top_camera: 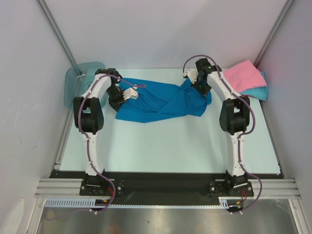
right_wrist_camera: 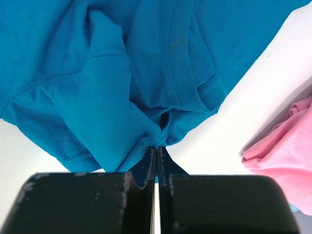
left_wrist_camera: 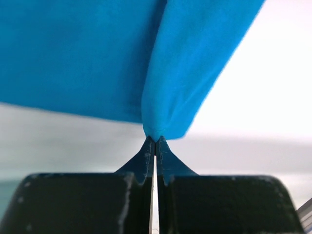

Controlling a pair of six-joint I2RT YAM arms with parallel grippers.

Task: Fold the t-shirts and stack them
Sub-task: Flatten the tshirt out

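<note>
Both pairs of jaws are clamped on opposite ends of the deep blue t-shirt [top_camera: 156, 102].

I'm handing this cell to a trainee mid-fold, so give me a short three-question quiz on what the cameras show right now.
1. True or false: the left hand is shut on a bunch of the deep blue cloth t-shirt.
2. What lies on top of the lighter turquoise cloth t-shirt at the far right? A) the pink cloth t-shirt B) the deep blue t-shirt C) nothing.
3. Which hand pinches the blue shirt at the end nearer the pink one?
Key: 1 true; 2 A; 3 the right hand.
</note>
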